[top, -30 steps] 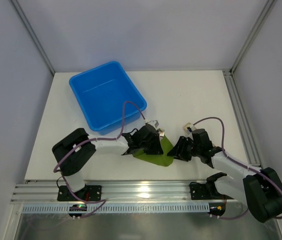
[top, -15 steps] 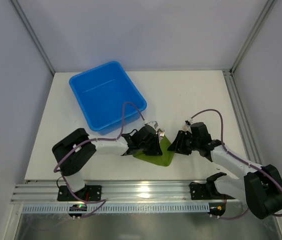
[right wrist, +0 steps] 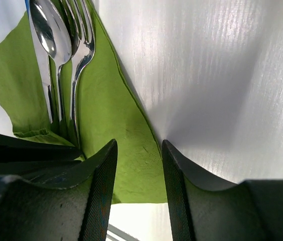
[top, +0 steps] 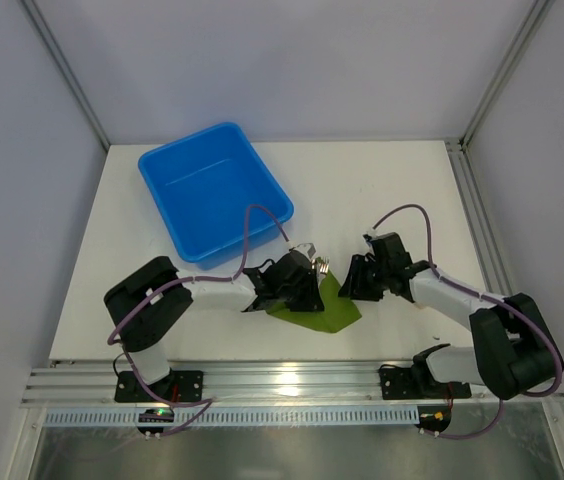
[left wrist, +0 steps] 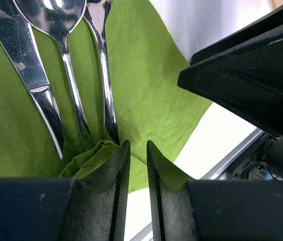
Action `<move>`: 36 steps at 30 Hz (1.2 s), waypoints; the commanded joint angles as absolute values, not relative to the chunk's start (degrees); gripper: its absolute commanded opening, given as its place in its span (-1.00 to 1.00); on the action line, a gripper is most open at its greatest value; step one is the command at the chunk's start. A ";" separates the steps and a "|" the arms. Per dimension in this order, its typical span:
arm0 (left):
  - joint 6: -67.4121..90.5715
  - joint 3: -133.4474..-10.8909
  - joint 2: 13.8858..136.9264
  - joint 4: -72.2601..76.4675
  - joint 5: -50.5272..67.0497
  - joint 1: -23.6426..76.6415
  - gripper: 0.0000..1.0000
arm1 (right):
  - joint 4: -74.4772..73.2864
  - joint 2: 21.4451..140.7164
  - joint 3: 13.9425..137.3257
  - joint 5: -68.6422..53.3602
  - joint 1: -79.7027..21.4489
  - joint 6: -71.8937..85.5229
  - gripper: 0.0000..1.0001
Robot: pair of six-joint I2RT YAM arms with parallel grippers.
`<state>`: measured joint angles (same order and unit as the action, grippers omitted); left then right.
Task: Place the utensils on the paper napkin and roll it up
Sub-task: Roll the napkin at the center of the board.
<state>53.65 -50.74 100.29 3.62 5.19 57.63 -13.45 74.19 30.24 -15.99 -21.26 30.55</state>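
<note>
**Cutlery's on the napkin, rolling has barely started**

Laying out the cutlery looks done to me. The three slim shiny steel utensils (left wrist: 66,65), knife (left wrist: 16,45), spoon (left wrist: 56,15) and fork (left wrist: 106,85), all lie side by side on the crinkly green paper napkin (left wrist: 146,100). Their business ends point away from the left gripper (left wrist: 136,145) and the handle ends sit right at its fingertips. Those jaws are almost closed, with just a thin slit between them. A crumpled fold of napkin is bunched against the tip of one finger, but I can't tell if it's actually nipped or only pushed up.

The right gripper (right wrist: 139,145) is roughly half open with nothing in it. It hangs low over the napkin's edge, green sheet under one jaw and bare table under the other. The spoon and fork are ahead of its jaws and off to one side. From above, the two grippers face each other across the napkin, close together.

What's left, I reckon: pretty much the whole roll. The sheet is mostly flat, with only that one bit lifted.

The surface is a plain white matte tabletop (top: 392,190) with some glare. An empty blue plastic tub (top: 212,190) sits well beyond the left gripper. Pale grey walls (top: 282,60) with aluminium posts (top: 72,85) box it all in, and a slotted metal rail (top: 262,378) runs along the near edge by the arm bases.
</note>
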 commanded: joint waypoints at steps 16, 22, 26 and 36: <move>53.70 -50.71 99.05 5.27 4.92 57.83 -0.59 | -24.26 64.25 27.95 -13.87 -21.53 32.78 -0.10; 53.70 -50.89 99.32 5.36 5.19 57.83 -0.59 | -21.71 65.21 25.93 -17.32 -21.53 33.83 -0.11; 53.70 -50.36 98.88 5.36 4.92 57.83 -0.59 | -23.29 63.21 25.32 -10.21 -21.53 35.86 -0.11; 53.70 -50.62 98.53 5.27 4.83 57.83 -0.59 | -26.63 60.30 25.23 -5.80 -21.80 38.58 -0.12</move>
<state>53.65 -50.74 100.27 3.62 5.19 57.63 -25.04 61.67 25.36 -8.56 -21.34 37.30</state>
